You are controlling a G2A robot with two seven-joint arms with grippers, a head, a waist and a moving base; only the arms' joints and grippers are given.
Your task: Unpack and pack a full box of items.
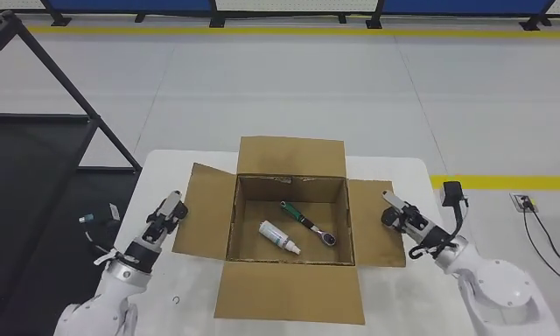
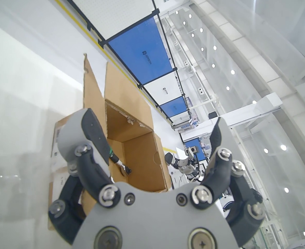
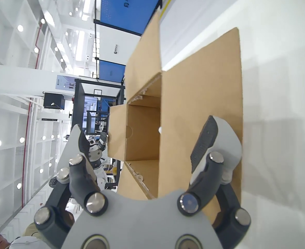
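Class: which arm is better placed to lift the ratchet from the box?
Probably right: the ratchet lies nearer the open right gripper; the white bottle sits between it and the left gripper.

Plain brown cardboard box; white tabletop. Inside: white plastic bottle, ratchet wrench with green-black handle, silver head. My left gripper and right gripper: grey finger shells, black pads.
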